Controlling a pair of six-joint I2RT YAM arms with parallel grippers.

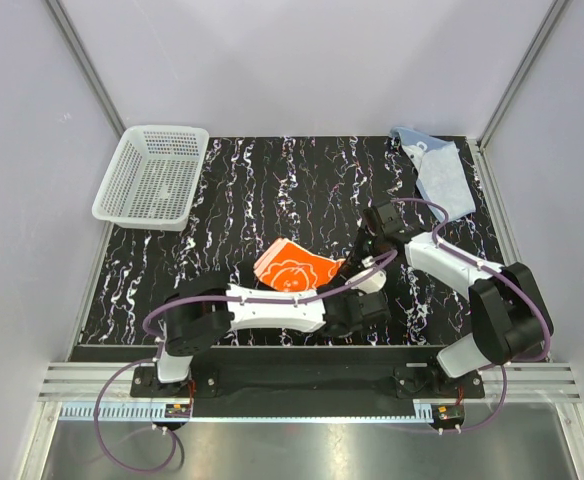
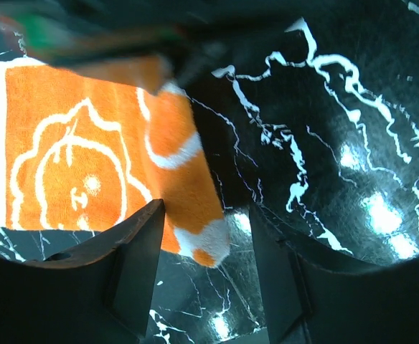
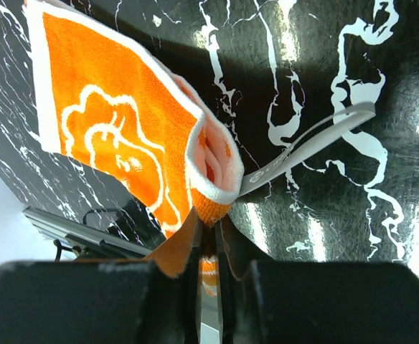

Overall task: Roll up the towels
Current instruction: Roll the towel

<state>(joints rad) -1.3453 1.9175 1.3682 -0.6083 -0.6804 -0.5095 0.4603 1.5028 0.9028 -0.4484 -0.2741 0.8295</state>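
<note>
The orange towel with white cartoon prints is near the middle of the black marbled table, folded and lifted at its right corner. My right gripper is shut on that folded corner; in the right wrist view the gripper pinches the orange towel, and a white label sticks out beside it. My left gripper is open just in front of the towel. In the left wrist view a hanging towel corner dangles between the open gripper fingers, untouched. The light blue towel lies crumpled at the far right.
A white mesh basket stands at the far left corner of the table. Grey walls enclose the table on three sides. The two arms cross close together near the table's front middle.
</note>
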